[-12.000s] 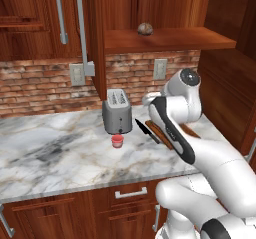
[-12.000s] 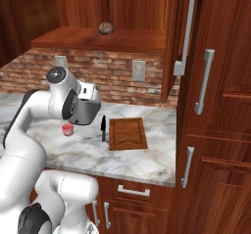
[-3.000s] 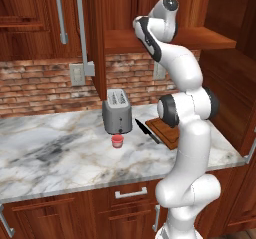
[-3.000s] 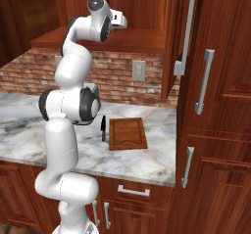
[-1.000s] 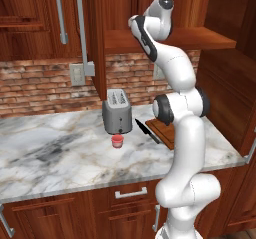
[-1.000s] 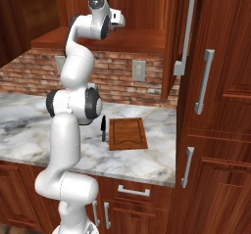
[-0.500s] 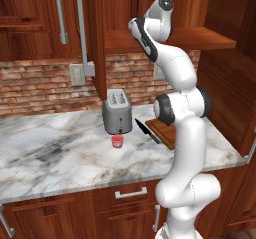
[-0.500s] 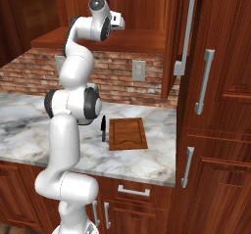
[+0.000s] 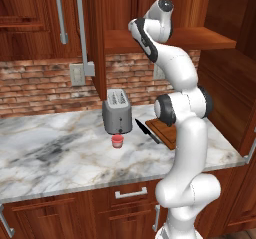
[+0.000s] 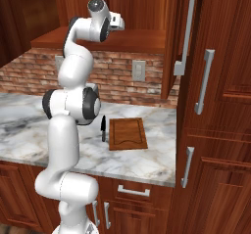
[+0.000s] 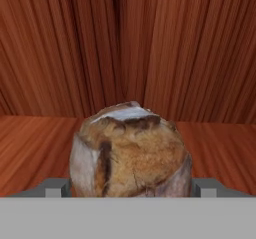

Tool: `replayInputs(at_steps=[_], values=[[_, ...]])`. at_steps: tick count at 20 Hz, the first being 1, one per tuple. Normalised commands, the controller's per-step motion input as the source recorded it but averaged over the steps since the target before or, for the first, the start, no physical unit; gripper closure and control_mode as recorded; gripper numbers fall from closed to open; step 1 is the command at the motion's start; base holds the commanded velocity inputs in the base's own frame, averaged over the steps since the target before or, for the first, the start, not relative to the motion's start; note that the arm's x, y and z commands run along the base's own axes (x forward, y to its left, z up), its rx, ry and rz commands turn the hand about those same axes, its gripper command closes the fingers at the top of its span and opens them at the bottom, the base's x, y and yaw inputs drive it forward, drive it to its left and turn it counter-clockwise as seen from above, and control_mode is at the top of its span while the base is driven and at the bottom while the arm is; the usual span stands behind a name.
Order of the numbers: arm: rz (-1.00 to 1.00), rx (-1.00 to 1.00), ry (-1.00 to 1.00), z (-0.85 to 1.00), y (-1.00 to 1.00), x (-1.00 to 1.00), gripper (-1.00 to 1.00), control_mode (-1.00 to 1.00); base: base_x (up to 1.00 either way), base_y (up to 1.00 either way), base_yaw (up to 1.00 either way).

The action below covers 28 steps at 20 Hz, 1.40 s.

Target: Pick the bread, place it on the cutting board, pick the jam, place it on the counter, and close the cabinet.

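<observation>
Dark reddish wood lines the kitchen, and the white marble counter [image 9: 60, 148] runs across the lower half of the left base view. On it stand a grey toaster [image 9: 117, 116] and, just in front of it, the jam [image 9: 117, 141]; the cutting board [image 10: 127, 133] lies at centre in the right base view with a black knife [image 10: 103, 128] just beside its left edge. The cabinet [image 9: 97, 43] stands open, its door jutting out at upper centre of the left base view.

The arm reaches up to the cabinet shelf [image 10: 137, 41] at the top of the right base view. In the hand view the bread [image 11: 130, 150] sits at lower centre on the shelf boards, very close to the camera, with the pincer [image 11: 131, 189] at it and a grey fingertip [image 11: 54, 188] showing on either side. I cannot tell whether the tips are already pressing the crust or only flank it.

The risk, as I judge it, lies in the lift. The bun is round and crusty, so a shallow or off-centre pinch could let it roll out and drop from shelf height onto the counter or the toaster. Pulling back carelessly could also knock the open door.
</observation>
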Motion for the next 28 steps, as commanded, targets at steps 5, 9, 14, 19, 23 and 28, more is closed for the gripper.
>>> replayInputs(at_steps=[5, 9, 14, 19, 23, 28], values=[[0.0, 0.0, 0.0, 0.01, 0.0, -0.01, 1.0, -1.0, 0.0, 0.0, 0.0], [0.0, 0.0, 0.0, 0.12, -0.05, -0.16, 1.0, -1.0, 0.0, 0.0, 0.0], [0.0, 0.0, 0.0, 0.17, -0.08, -0.36, 1.0, -1.0, 0.0, 0.0, 0.0], [0.0, 0.0, 0.0, 0.03, -0.02, -0.41, 1.0, -1.0, 0.0, 0.0, 0.0], [0.0, 0.0, 0.0, -0.03, 0.0, -0.41, 1.0, -1.0, 0.0, 0.0, 0.0], [0.0, 0.0, 0.0, -0.06, 0.0, -0.45, 1.0, -1.0, 0.0, 0.0, 0.0]])
